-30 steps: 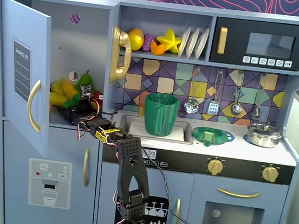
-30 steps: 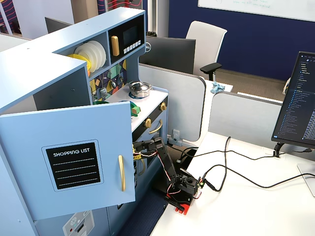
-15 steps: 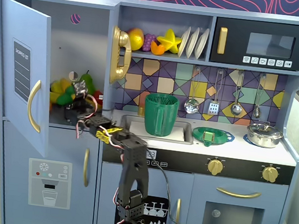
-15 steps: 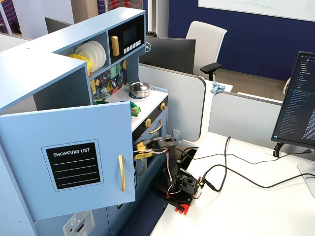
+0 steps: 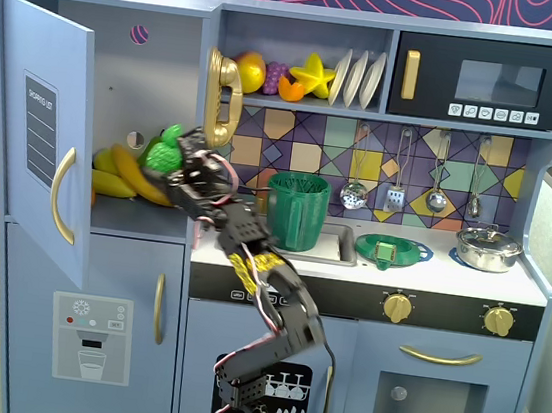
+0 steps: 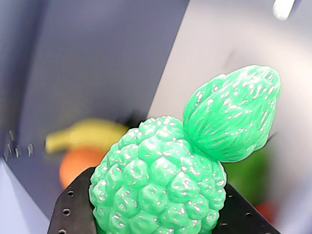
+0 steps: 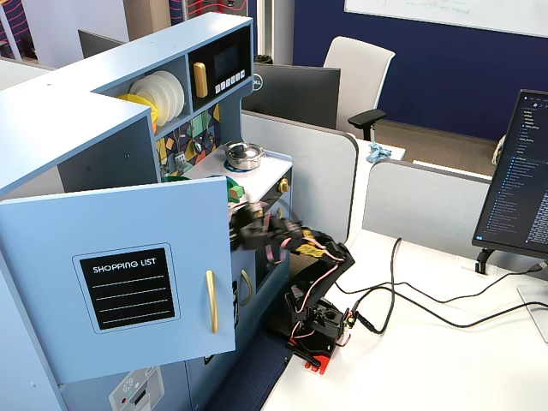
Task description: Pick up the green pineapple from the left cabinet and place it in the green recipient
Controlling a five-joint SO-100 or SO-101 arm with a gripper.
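The green pineapple [image 5: 165,152] is a bumpy bright-green toy with a leafy crown. It sits between my gripper's [image 5: 175,160] black jaws at the right side of the open left cabinet [image 5: 118,97], just above the bananas. In the wrist view the pineapple [image 6: 161,187] fills the lower frame, and my gripper [image 6: 158,217] is shut on it with a black finger [image 6: 73,209] on each side. The green recipient [image 5: 296,210], a tall ribbed dark-green pitcher, stands in the sink to the right of the arm in this fixed view. In the other fixed view the cabinet door [image 7: 128,282] hides the pineapple.
Yellow bananas [image 5: 124,176] and an orange fruit [image 6: 80,163] lie on the cabinet shelf. The cabinet door [image 5: 44,128] stands open at the left. A gold phone handle [image 5: 223,99] hangs just above the gripper. A flat green strainer dish [image 5: 392,249] and a metal pot [image 5: 488,248] sit on the counter.
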